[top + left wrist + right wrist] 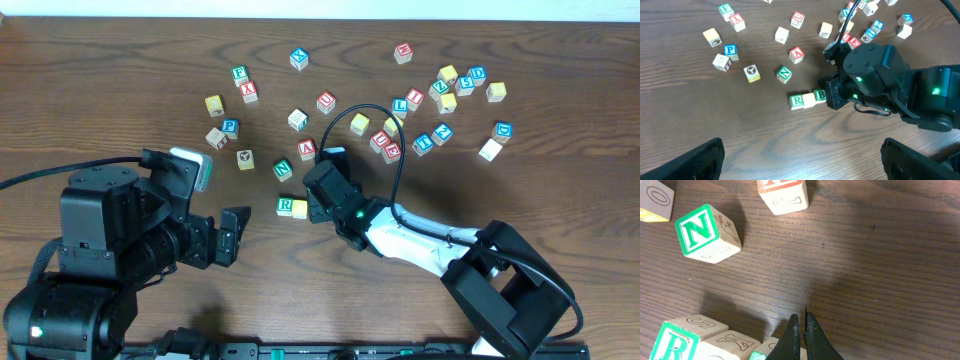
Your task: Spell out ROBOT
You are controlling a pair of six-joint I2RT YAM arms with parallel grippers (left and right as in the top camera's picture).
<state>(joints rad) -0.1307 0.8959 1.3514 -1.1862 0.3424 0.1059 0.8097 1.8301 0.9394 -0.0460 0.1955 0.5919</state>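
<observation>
The right claw (pixel 803 319), shut tight and empty, has the B cube (pixel 820 95) just beside its tips: likely light, rigid, smooth wood, best pinched across opposite flat sides.

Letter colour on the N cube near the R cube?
White, on a green face. The N cube shows best in the right wrist view.

1. The table (pixel 100 80) is dark brown wood with a streaked grain.
2. Near its front middle, three cubes lie in a touching row: the green R cube (pixel 285 206), a pale yellow cube (pixel 299 209) and the green B cube (pixel 820 95).
3. The green N cube (pixel 283 170) and the red A cube (pixel 307 150) lie just behind that row, apart from it.
4. A loose group around the blue P cube (pixel 230 126) lies back left.
5. A denser cluster of cubes (pixel 446 101) lies back right.
</observation>
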